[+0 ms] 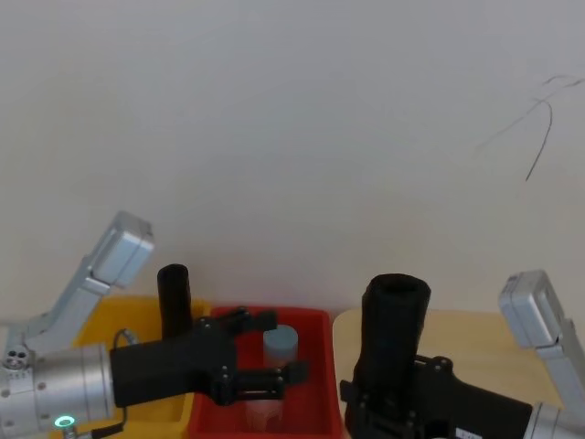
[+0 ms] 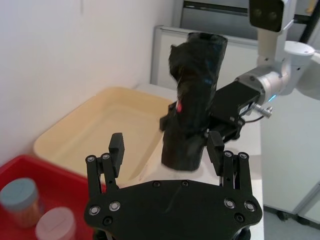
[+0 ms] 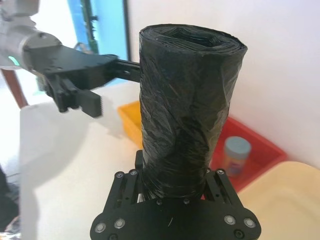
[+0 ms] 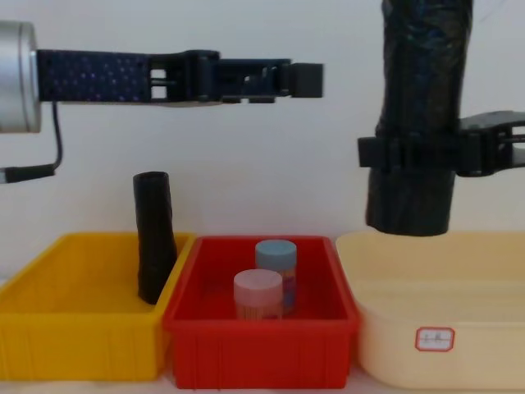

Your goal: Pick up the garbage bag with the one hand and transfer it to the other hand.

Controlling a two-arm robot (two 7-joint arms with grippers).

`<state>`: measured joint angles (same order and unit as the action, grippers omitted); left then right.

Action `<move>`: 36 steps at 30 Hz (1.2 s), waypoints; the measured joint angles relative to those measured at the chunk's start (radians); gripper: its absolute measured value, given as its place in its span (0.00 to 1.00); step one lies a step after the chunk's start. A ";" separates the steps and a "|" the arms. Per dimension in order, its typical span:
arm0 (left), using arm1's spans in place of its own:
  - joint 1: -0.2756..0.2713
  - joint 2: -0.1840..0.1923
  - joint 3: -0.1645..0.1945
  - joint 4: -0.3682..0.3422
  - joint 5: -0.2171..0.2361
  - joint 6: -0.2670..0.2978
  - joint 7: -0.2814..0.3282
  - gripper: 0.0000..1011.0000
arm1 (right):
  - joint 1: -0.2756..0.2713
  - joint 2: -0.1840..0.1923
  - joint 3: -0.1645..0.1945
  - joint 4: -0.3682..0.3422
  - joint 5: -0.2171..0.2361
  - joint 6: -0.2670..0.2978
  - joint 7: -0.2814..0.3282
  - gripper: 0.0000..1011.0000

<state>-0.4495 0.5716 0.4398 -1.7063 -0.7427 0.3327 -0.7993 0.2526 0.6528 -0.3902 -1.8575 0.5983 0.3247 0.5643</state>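
Garbage bag (image 4: pixel 420 123): held upright in the air over the left end of the cream bin (image 4: pixel 443 312), clear of its rim.
Right claw (image 4: pixel 410 153): clamped on the bag's lower half, with a finger pressed against either side.
Left claw (image 4: pixel 303 80): fingers spread apart, nothing gripped. It is held high over the red bin (image 4: pixel 262 353), apart from the bag.
Yellow bin (image 4: pixel 82 345): a slimmer black roll (image 4: pixel 154 246) is stood at its right end.
Red bin: a blue-lidded jar (image 4: pixel 276 254) is set behind a pink-lidded jar (image 4: pixel 257 291).

left end effector (image 2: pixel 166 142) spread, right (image 3: pixel 175 170) clamped
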 joint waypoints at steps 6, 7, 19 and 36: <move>0.017 0.017 -0.024 0.012 -0.020 -0.003 0.014 0.99 | 0.010 0.009 0.011 0.011 -0.018 0.017 -0.049 0.51; 0.021 0.021 -0.030 0.015 -0.026 -0.003 0.017 0.99 | 0.014 0.010 0.012 0.015 -0.022 0.020 -0.061 0.51; 0.050 0.029 -0.061 0.025 -0.045 -0.009 0.080 0.99 | 0.047 -0.003 0.019 0.062 -0.065 0.050 -0.161 0.51; 0.099 -0.013 -0.089 0.040 -0.015 -0.048 0.296 0.99 | 0.102 -0.055 0.027 0.167 -0.123 0.069 -0.262 0.51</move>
<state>-0.3504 0.5584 0.3507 -1.6662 -0.7574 0.2849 -0.5034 0.3542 0.5977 -0.3632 -1.6905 0.4754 0.3932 0.3023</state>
